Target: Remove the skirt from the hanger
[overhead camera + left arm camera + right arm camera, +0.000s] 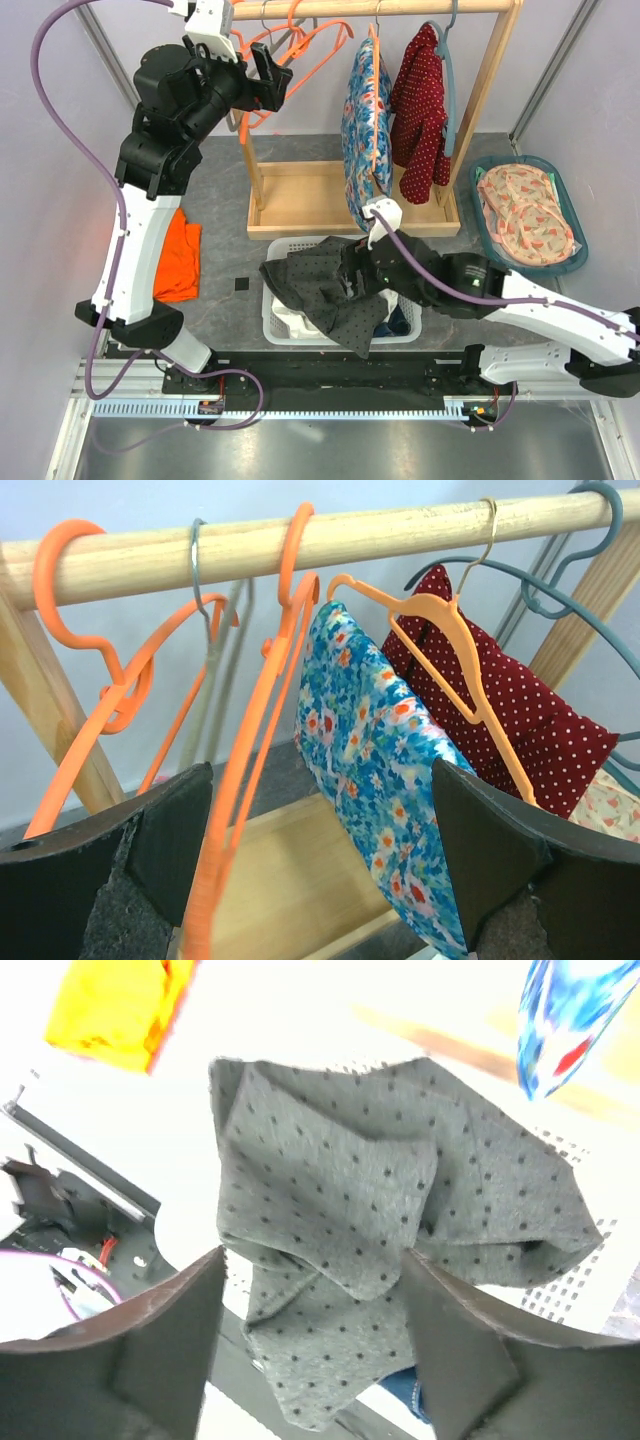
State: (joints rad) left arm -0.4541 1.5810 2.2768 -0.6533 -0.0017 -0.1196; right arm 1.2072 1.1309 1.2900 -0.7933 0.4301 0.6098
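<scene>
The right hand point(312, 1260) stands wide just above the grey dotted skirt point(400, 1180) draped over the white basket point(280, 325), and the left hand point(320, 780), even wider, straddles a bare orange hanger point(250, 770) on the rail point(400, 530), so the removal looks finished.

One rail point(330, 9) carries two garments: floral garment point(363, 125), red dotted garment point(420, 105). Also one skirt point(320, 285), one orange cloth point(178, 262), and two baskets: white basket point(285, 322), blue basket point(525, 160).

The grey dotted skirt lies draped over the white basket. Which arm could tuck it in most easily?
Probably the right: its open tool hangs just above the skirt on the basket, while the left tool is up among the orange hangers.
</scene>
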